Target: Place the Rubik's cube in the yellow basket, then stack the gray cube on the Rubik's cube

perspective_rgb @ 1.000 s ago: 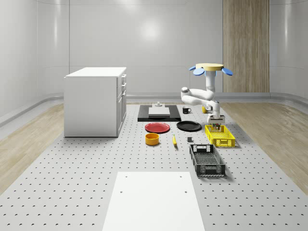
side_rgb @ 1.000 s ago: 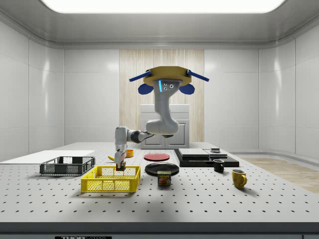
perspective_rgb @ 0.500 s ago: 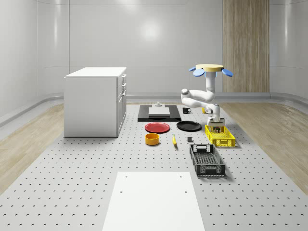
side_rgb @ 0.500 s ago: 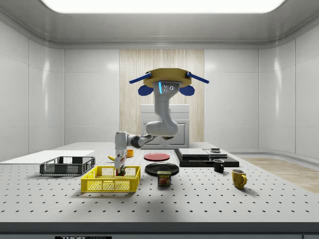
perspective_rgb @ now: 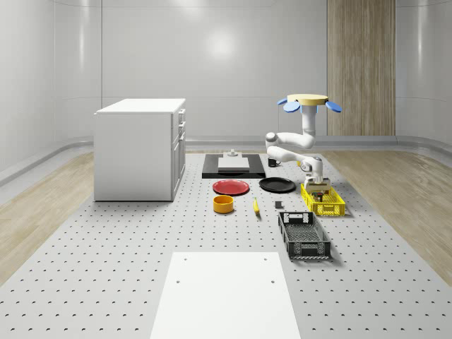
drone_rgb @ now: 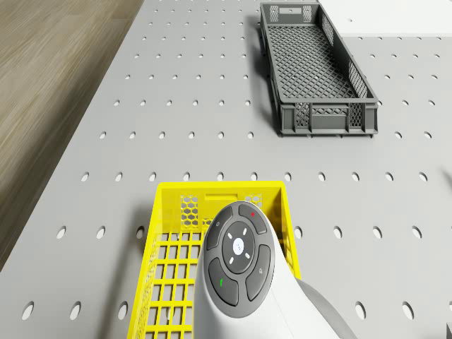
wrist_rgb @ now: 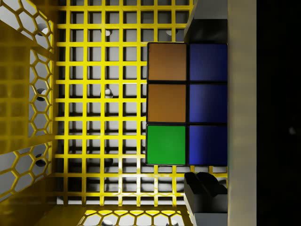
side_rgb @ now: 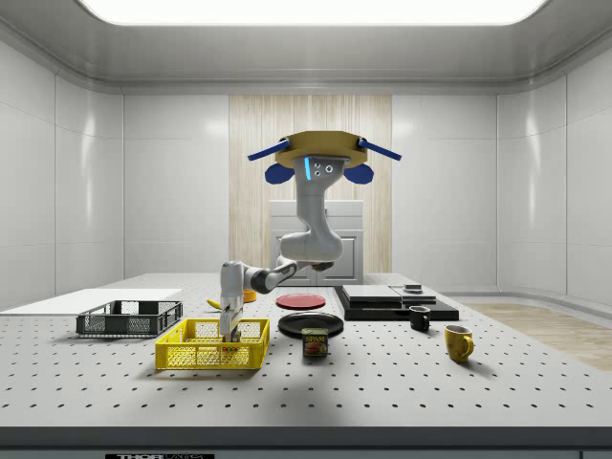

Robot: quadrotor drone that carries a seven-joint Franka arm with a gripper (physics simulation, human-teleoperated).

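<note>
The Rubik's cube (wrist_rgb: 187, 103) shows orange, green and blue tiles and sits between my gripper's (wrist_rgb: 207, 106) two fingers, which are open. Below it lies the grid floor of the yellow basket (wrist_rgb: 94, 117). In the whole-scene view the gripper (perspective_rgb: 319, 189) is down inside the yellow basket (perspective_rgb: 332, 209); in the side view it (side_rgb: 229, 335) is below the basket's (side_rgb: 191, 356) rim. The drone (perspective_rgb: 308, 100) hovers above the table behind the basket, arm bent downward. A small dark gray block (perspective_rgb: 278, 205) lies on the table to the whole-scene view's left of the basket.
A black crate (perspective_rgb: 304, 235) stands in front of the basket. Red plate (perspective_rgb: 231, 187), black plate (perspective_rgb: 277, 185), orange bowl (perspective_rgb: 223, 204) and banana (perspective_rgb: 256, 205) lie to the left. A can (side_rgb: 314, 341) and two mugs (side_rgb: 458, 342) stand at the side view's right.
The arm has lowered the gripper, with the Rubik's cube in it, from above the basket's rim down into the basket. The drone has stayed in place.
</note>
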